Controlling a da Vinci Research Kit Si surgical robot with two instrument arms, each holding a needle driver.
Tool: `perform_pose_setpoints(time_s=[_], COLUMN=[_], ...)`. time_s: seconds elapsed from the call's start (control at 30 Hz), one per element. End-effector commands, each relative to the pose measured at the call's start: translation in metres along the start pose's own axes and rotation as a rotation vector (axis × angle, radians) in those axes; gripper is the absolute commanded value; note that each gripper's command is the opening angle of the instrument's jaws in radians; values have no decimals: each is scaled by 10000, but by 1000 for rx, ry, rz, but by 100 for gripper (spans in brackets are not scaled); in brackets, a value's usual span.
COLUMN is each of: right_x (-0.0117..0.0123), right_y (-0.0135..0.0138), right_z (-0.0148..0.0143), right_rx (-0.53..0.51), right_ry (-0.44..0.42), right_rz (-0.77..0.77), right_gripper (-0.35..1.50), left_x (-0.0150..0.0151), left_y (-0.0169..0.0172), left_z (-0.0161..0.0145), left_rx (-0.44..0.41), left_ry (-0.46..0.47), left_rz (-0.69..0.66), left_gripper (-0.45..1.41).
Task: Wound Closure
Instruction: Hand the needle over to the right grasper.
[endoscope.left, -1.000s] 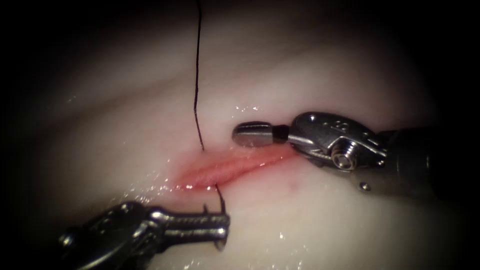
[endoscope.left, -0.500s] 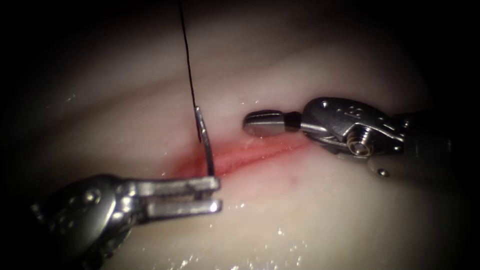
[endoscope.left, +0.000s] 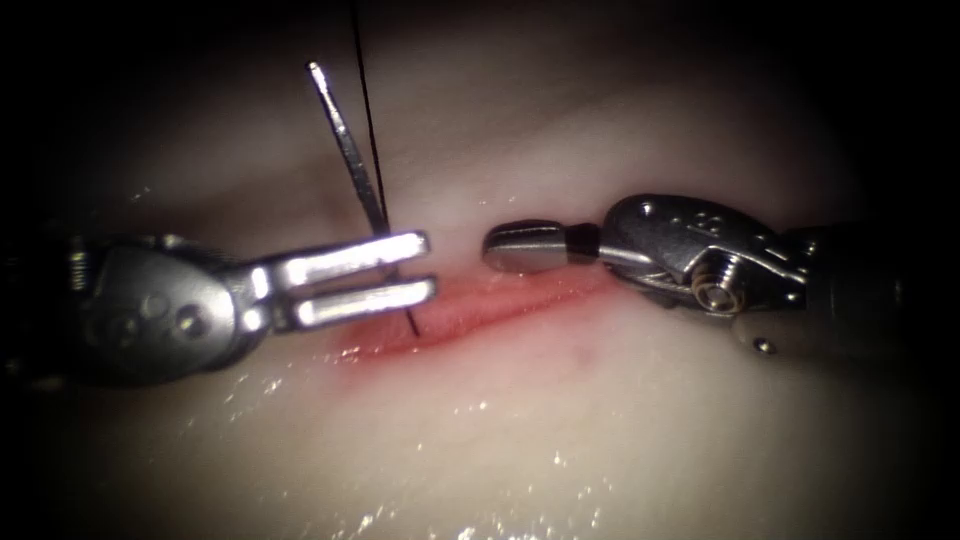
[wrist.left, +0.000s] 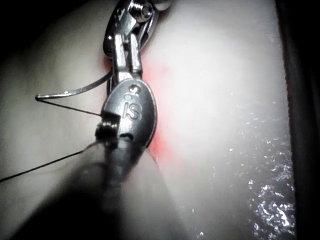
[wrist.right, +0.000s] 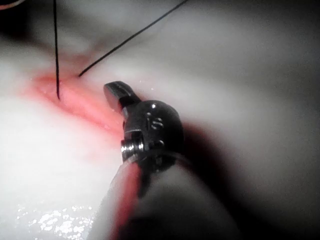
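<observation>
**One needle drawn clear of the tissue, held by the left tool**

One curved needle (endoscope.left: 347, 148) was clamped in the left tool (endoscope.left: 418, 268), gripped near one end of its curve, apparently the tip end, though the jaws hid the exact spot. Compared with the two earlier endoscope pictures, the needle had risen out of the cut (endoscope.left: 480, 312) and now stood wholly free of the tissue (endoscope.left: 600, 440). The step in hand was therefore drawing the needle out and pulling thread through behind it.

**Orientation.** In the endoscope view the needle's long axis ran steeply, leaning up and to the left from the jaws. Its free end pointed away from the tissue; the thread (endoscope.left: 366, 110) appeared to join it there. In the left wrist view the needle (wrist.left: 75, 92) curved out sideways from the left tool (wrist.left: 122, 65), with the thread (wrist.left: 70, 110) doubling back from its far end.

**Thread.** A dark strand still entered the cut just below the left tool's jaws, toward the left part of the cut.

**Right tool.** The right tool (endoscope.left: 520, 245) had its jaws together and empty, resting just above the cut's right part; it had barely moved.

**Next requirement.** By judgement, a steady pull along the thread's line, avoiding tearing the cut's edge.
</observation>
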Motion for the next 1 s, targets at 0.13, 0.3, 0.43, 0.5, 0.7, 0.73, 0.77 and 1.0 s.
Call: perform_pose_setpoints(time_s=[0.13,0.3,0.43,0.5,0.7,0.73,0.77,1.0], right_x=[10,25,29,29,32,33,33,32], right_y=[3,5,-7,-13,-30,-32,-34,-45], right_z=[7,4,4,6,13,14,14,30], right_rx=[20,59,144,163,281,294,303,325], right_ry=[-2,-9,17,11,52,56,61,51], right_rz=[10,-18,187,287,614,644,651,702], right_gripper=[49,67,26,83,125,128,130,121], left_x=[-10,-20,-48,-58,-77,-78,-78,-74], left_y=[-2,14,46,56,77,78,80,83], left_z=[7,5,5,6,12,13,14,19], left_rx=[-11,-30,-58,-68,-70,-71,-72,-70], left_ry=[-16,-42,-76,-85,-95,-98,-101,-100], left_rz=[55,116,176,194,227,229,230,229], left_gripper=[-45,-45,-45,-45,-45,-45,-45,-45])
